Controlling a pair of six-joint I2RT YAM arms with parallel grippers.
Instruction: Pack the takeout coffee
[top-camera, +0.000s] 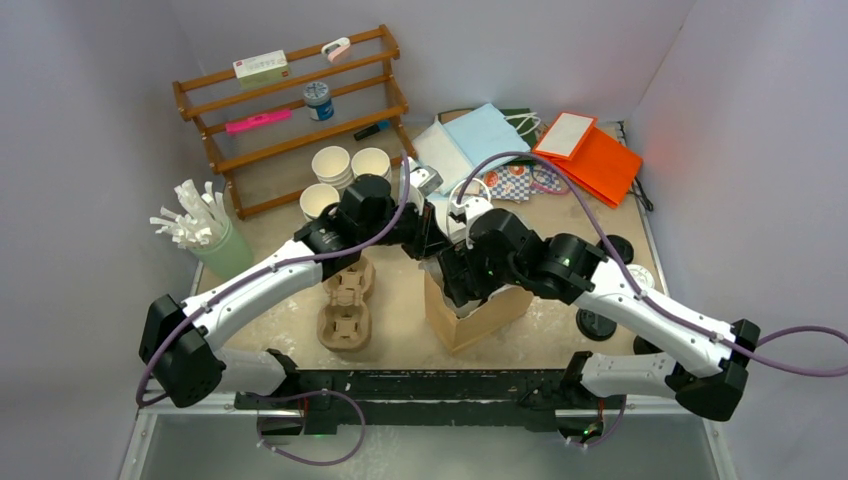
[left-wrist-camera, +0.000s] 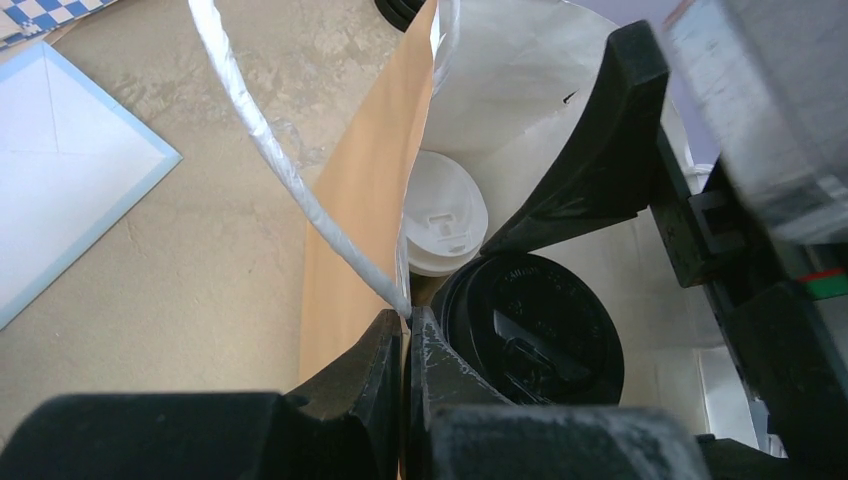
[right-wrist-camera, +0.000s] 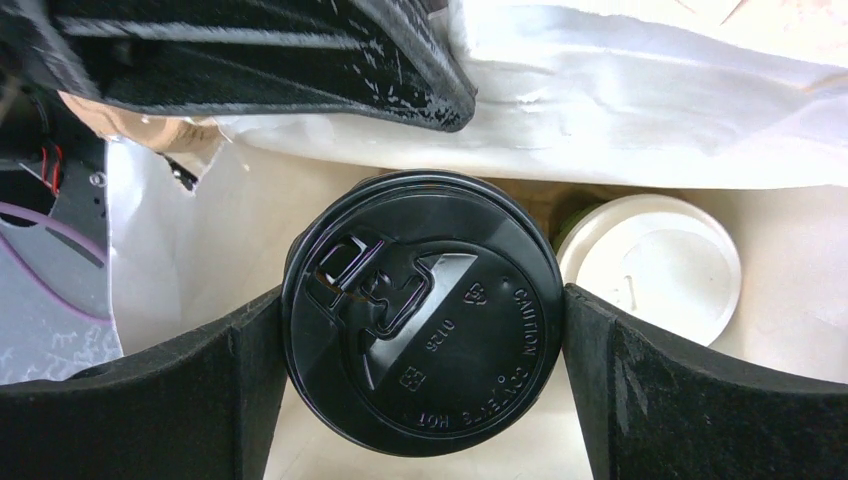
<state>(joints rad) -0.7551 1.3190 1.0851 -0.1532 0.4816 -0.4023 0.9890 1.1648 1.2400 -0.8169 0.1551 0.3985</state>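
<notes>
A kraft paper bag (top-camera: 470, 322) stands open at the table's middle. My left gripper (left-wrist-camera: 408, 322) is shut on the bag's brown wall (left-wrist-camera: 365, 200) at the rim, beside its white handle (left-wrist-camera: 270, 150). My right gripper (right-wrist-camera: 425, 330) is inside the bag, closing on a coffee cup by its black lid (right-wrist-camera: 425, 310), one finger against each side of the lid. That cup's body is hidden. A second cup with a white lid (right-wrist-camera: 650, 265) stands in the bag next to it, also seen in the left wrist view (left-wrist-camera: 443, 215). In the top view both arms hide the cups.
One two-cup pulp tray lies left of the bag. Stacked empty cups (top-camera: 340, 165), a green cup of stirrers (top-camera: 205, 235) and a wooden rack (top-camera: 290, 100) stand behind left. Black lids (top-camera: 597, 322) lie right; orange folders (top-camera: 590, 150) and paper bags sit far right.
</notes>
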